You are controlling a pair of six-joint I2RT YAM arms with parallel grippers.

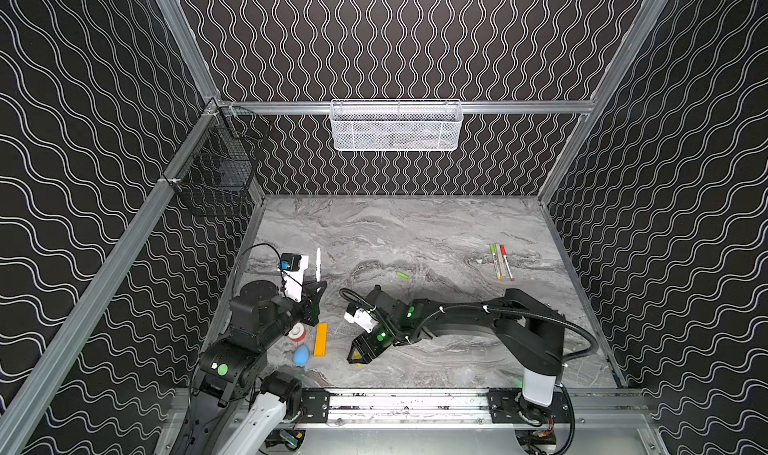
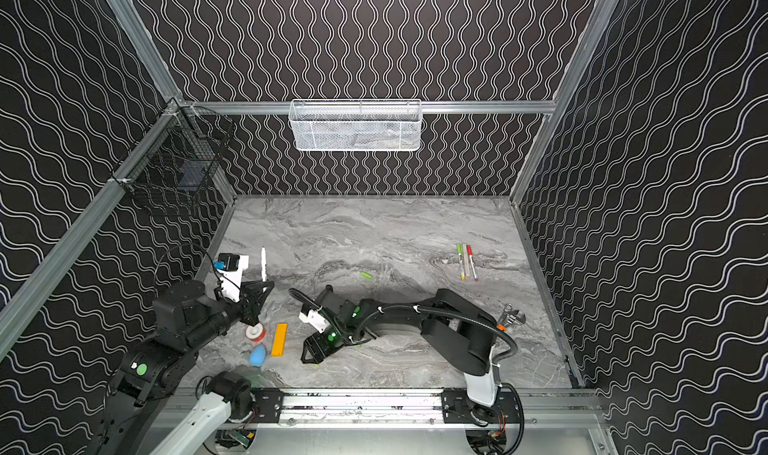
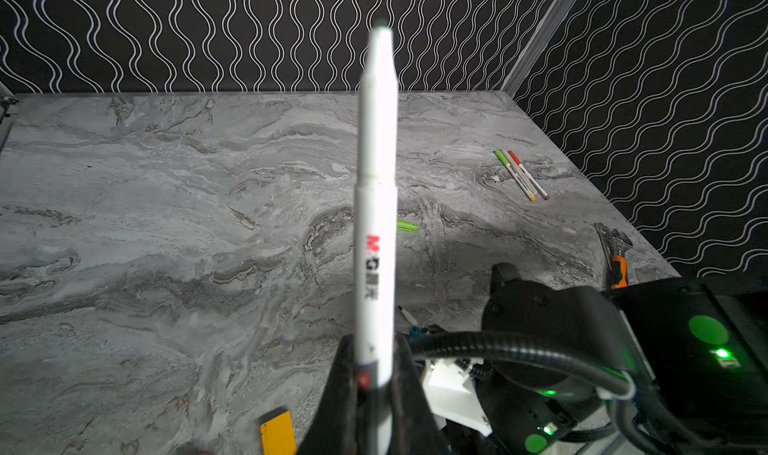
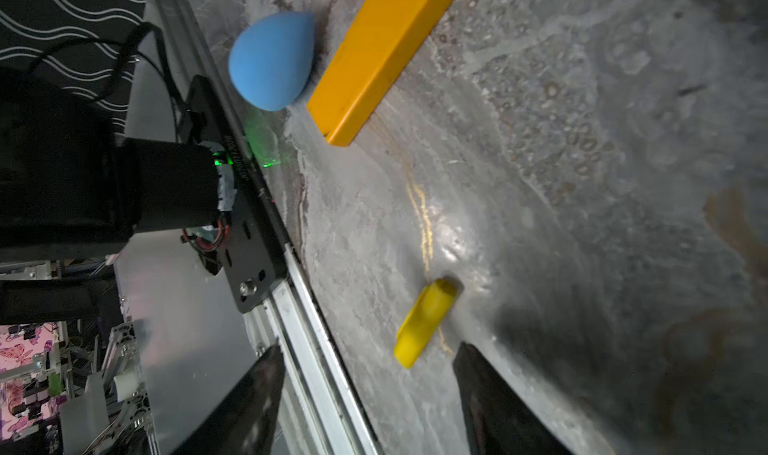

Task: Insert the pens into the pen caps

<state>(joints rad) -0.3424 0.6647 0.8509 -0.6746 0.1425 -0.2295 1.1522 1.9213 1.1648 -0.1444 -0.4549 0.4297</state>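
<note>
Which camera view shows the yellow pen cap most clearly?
The right wrist view: the yellow pen cap lies large and unhidden ahead of the open right tool. In both top views that tool hides nearly all of it. The left wrist view does not show it.

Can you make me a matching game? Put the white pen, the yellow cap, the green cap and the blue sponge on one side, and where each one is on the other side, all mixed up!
Things:
1. white pen
2. yellow cap
3. green cap
4. blue sponge

Places:
A. alone on the middle of the table
B. beside the orange-yellow bar
C. clamped in the left end effector
D. on the table, just in front of the open right end effector

Pairs: 1-C, 2-D, 3-A, 4-B
</note>
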